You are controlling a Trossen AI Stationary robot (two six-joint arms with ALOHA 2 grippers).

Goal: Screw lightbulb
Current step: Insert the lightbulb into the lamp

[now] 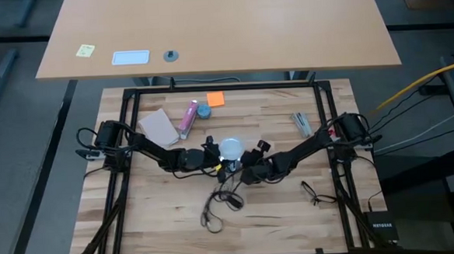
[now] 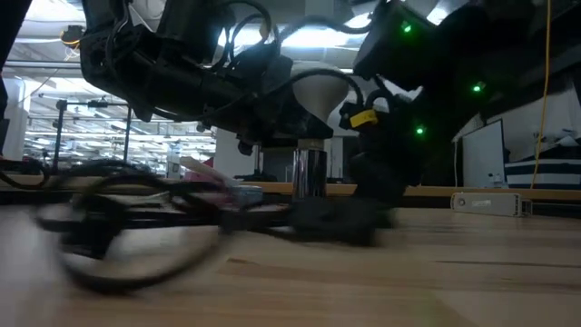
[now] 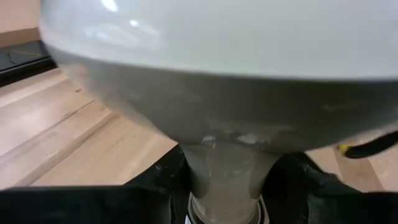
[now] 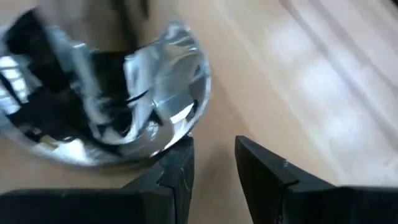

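Frosted glass, high view: the lightbulb (image 1: 230, 148) sits mid-table (image 1: 169, 215), right where both dark arms meet.
Left claw, high view: the left claw (image 1: 214, 154) comes in from the bulb's left side; its fingers can't be made out from up here.
Right claw, high view: the right claw (image 1: 245, 162) is tucked just beside the bulb, low on its right.
Cord, high view: black cord (image 1: 215, 205) loops loose towards the near edge.
Writing, high view: an orange sticky note (image 1: 215, 99) and a yellow sticky note (image 1: 85, 50), but nothing on them can be read.
Bulb, low view: globe up, neck down, over a shiny metal socket stem (image 2: 309, 173).
Label, low view: yellow tag (image 2: 363, 118) beside the bulb, no text legible.
Grip, left wrist view: dark fingers (image 3: 163, 182) are closed narrowly on the bulb's neck, with the globe filling the view.
Handling, judged: light, rigid, slick and breakable, so take the neck or the lower globe gently and turn without squeezing.
Lamp base, right wrist view: the silver lamp base (image 4: 106, 99) lies flat on the wood.
Right claw, right wrist view: part open, with bare table in the gap and one finger (image 4: 177, 168) at the base's rim.
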